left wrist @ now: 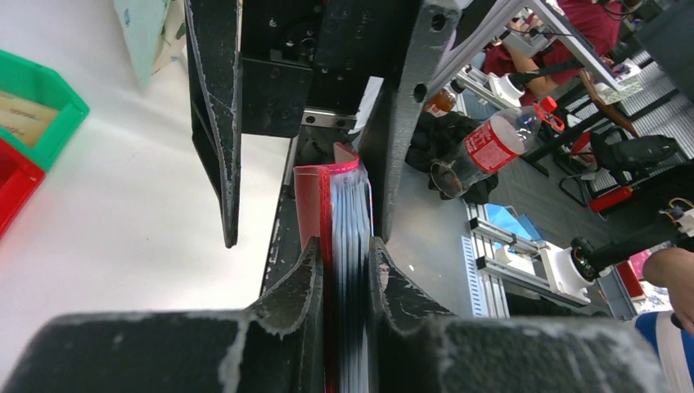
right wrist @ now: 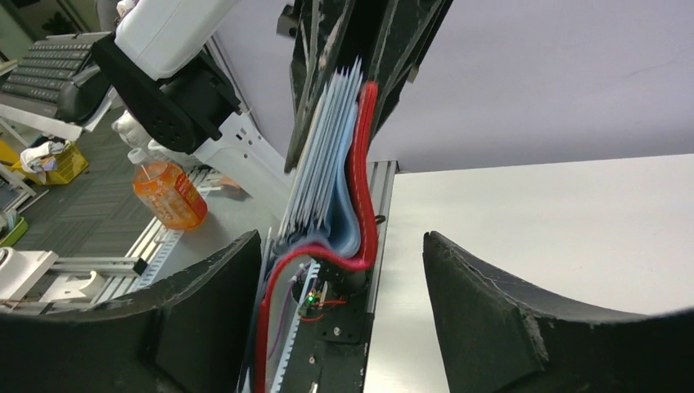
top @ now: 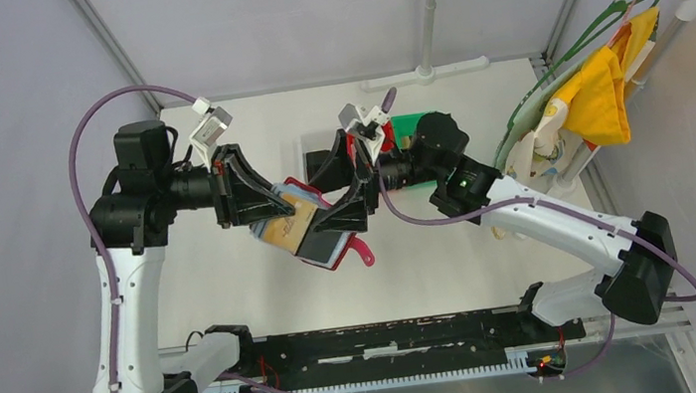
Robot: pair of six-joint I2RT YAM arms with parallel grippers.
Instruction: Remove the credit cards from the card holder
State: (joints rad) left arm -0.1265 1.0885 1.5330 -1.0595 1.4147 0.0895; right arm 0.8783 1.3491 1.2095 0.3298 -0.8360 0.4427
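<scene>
Credit cards (left wrist: 350, 246) sat stacked inside the card holder (left wrist: 313, 205), which the left tool (left wrist: 345, 250) gripped by one edge, raised above the counter (top: 266, 297), so that its far edge was free to reach. The right tool (right wrist: 342, 241) stood open, one finger on either side of that free edge, not closed on it, apparently placed to pinch a card while the left steadied the holder against the pull.
</scene>
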